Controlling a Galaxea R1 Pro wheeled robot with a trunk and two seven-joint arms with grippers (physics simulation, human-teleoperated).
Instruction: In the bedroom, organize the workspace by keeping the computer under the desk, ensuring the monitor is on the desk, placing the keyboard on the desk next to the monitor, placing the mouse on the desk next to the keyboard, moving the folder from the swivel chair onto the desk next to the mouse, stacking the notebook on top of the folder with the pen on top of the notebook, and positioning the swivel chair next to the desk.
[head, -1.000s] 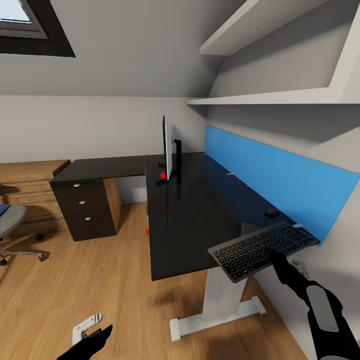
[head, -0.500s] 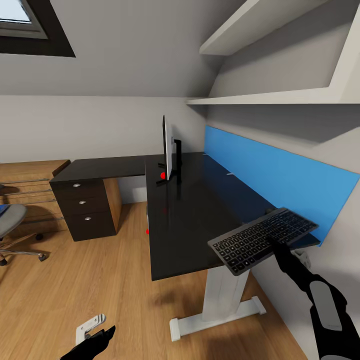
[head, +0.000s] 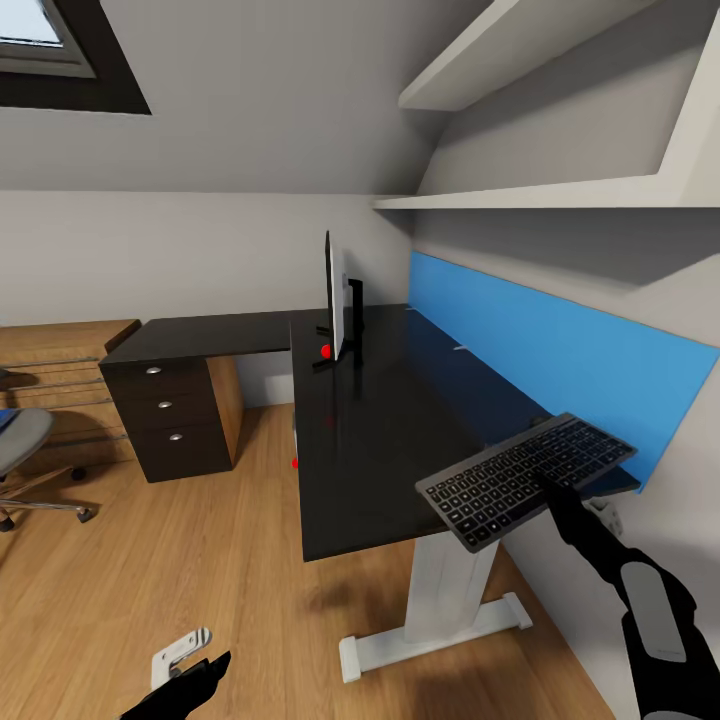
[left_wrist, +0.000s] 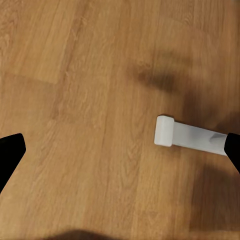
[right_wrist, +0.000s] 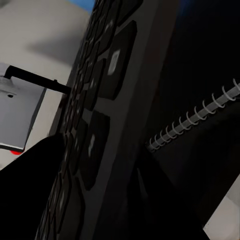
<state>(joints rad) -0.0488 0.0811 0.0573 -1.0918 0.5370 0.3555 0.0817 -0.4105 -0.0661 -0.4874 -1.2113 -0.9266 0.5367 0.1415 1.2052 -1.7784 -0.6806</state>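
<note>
My right gripper (head: 549, 488) is shut on the near edge of the keyboard (head: 525, 480) and holds it tilted in the air over the desk's (head: 400, 420) near right corner. Up close, the keyboard's keys (right_wrist: 100, 105) run past a white wire spiral (right_wrist: 195, 122) on a dark surface. The monitor (head: 335, 298) stands edge-on at the desk's inner corner. The mouse is hidden behind the keyboard. The swivel chair (head: 22, 445) is at the left edge with a sliver of the blue folder (head: 5, 418) on it. My left gripper (left_wrist: 120, 150) is open, low above the floor.
A dark three-drawer unit (head: 170, 412) stands under the desk's left wing. A blue wall panel (head: 560, 350) runs behind the desk, with white shelves (head: 540, 195) above it. The desk's white leg and foot (head: 440, 625) are just in front of me. A red light (head: 294, 463) glows under the desk.
My right gripper has raised the keyboard a little and moved it toward the wall, so it now covers the mouse. The left gripper has barely shifted.
</note>
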